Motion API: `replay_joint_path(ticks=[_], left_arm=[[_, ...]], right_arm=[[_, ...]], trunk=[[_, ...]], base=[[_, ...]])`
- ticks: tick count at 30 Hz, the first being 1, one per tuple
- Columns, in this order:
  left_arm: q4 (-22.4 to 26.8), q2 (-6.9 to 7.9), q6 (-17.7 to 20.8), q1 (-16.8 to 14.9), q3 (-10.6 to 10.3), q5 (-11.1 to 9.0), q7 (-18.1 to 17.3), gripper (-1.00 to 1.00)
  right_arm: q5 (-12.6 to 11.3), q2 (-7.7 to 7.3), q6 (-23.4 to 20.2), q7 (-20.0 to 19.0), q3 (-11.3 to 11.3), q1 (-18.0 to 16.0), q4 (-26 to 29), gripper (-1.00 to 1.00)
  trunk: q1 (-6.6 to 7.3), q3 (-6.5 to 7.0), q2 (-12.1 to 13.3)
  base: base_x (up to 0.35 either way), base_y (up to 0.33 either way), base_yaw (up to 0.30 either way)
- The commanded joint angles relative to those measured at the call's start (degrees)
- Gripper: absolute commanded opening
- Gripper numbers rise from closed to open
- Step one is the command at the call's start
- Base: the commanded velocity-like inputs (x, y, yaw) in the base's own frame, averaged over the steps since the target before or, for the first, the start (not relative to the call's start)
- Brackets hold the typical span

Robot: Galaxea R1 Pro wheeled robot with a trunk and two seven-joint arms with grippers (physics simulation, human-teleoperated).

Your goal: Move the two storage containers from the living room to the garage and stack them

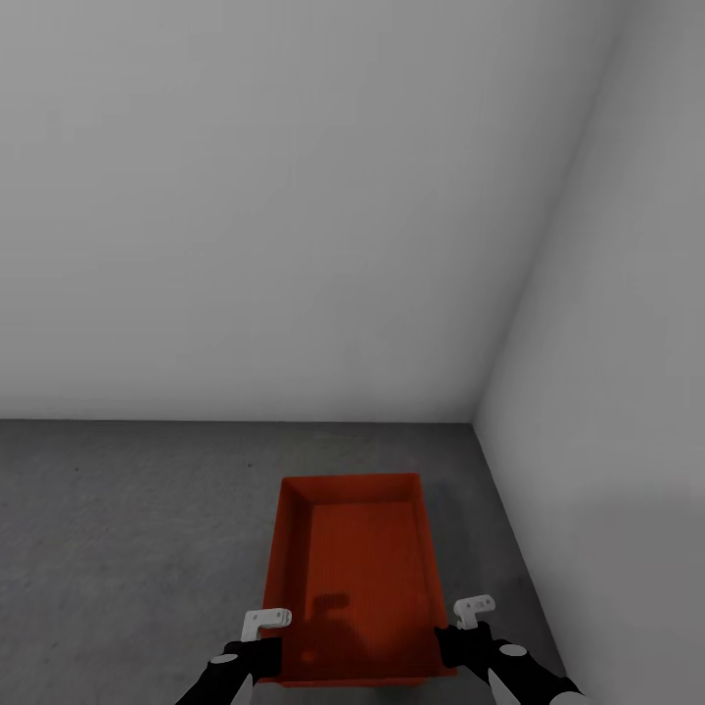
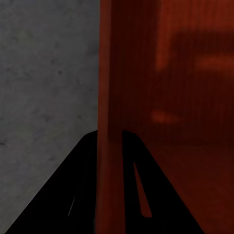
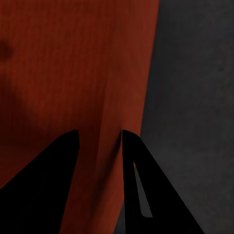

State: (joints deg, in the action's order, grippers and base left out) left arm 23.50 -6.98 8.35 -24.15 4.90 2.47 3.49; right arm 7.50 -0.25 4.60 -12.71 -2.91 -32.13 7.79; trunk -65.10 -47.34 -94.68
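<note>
Storage container (image 1: 354,568): orange-red, rectangular, topless, low finely ribbed walls, carried above the dark concrete floor (image 1: 117,548) near a grey wall corner. Its side walls are clamped by left tool (image 2: 109,141) and right tool (image 3: 100,139).

Head camera high, facing down at garage corner, wrist cameras close along container (image 1: 352,578) walls, floor (image 1: 127,548) shared

The dark grey speckled concrete floor (image 1: 127,548) meets pale walls (image 1: 294,196) at a corner; whether the orange-red container (image 1: 357,568) rests on it is unclear.

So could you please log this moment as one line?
garage corner | container held over floor | left tool, right tool clamp side walls | not stacked
</note>
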Motion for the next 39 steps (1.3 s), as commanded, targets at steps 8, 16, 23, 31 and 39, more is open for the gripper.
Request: replay_joint_path(ticks=[8,16,23,31,39], left_arm=[[0.05,0.38,0.35,-0.02,0.9,0.25,0.12,-1.0],[0.05,0.38,0.39,-0.02,0.9,0.25,0.12,-1.0],[0.05,0.38,0.43,-0.02,0.9,0.25,0.12,-1.0],[0.05,0.38,0.43,-0.02,0.9,0.25,0.12,-1.0],[0.05,0.38,0.35,-0.02,0.93,0.18,0.12,-1.0]], right_arm=[[-0.2,-0.02,0.32,-0.65,0.8,-0.04,0.12,-1.0],[-0.2,-0.02,0.3,-0.65,0.8,-0.04,0.12,-1.0],[-0.2,-0.02,0.32,-0.65,0.8,-0.04,0.12,-1.0],[-0.28,-0.02,0.32,-0.65,0.8,-0.04,0.12,-1.0],[-0.17,-0.02,0.32,-0.65,0.8,-0.04,0.12,-1.0]], trunk=[[-1.32,-1.12,-2.44],[-1.32,-1.12,-2.44],[-1.32,-1.12,-2.44],[-1.76,-1.48,-3.24],[-1.76,-1.48,-3.24]], base=[[0.0,0.0,0.0],[0.0,0.0,0.0],[0.0,0.0,0.0],[0.0,0.0,0.0],[0.0,0.0,0.0]])
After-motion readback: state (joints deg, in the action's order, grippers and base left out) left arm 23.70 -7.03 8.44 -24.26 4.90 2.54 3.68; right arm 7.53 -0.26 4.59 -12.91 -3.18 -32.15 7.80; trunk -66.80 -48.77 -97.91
